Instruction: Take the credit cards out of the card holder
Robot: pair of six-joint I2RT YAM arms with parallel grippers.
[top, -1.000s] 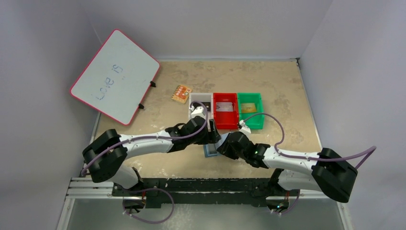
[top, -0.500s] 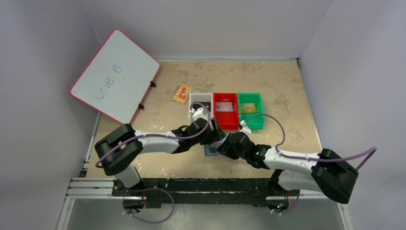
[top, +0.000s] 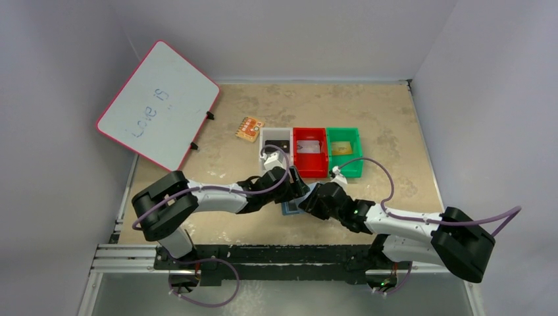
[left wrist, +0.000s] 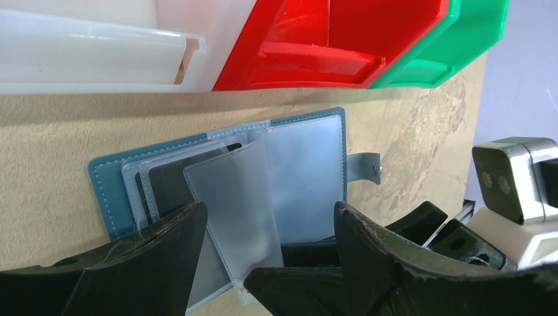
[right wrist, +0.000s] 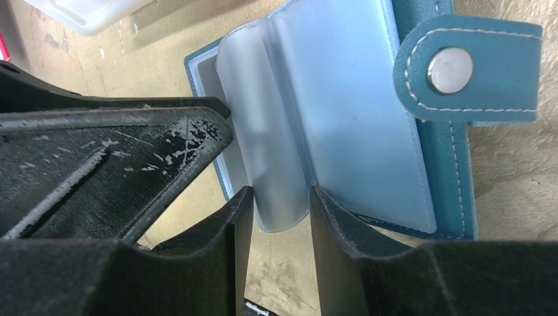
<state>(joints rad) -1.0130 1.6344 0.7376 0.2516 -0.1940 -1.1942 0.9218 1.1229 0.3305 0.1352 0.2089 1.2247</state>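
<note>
Card holder lies open and flat on the table, at centre frame in the overhead view, just below the white bin and red bin, apart from both; green bin adjoins the red one at the right; snap tab of the holder sticks out at the upper right of the right wrist view. Right gripper is closed to a narrow gap at lower centre of that view, around the loose edge of a clear sleeve, which stands lifted off the other pockets. Left gripper is spread wide at the bottom of its view, one finger either side of the lifted sleeve, holding nothing. A dark card sits in a left-hand pocket; whether other pockets hold cards cannot be told. Overhead, a pale card lies in the red bin and a yellowish card in the green.
</note>
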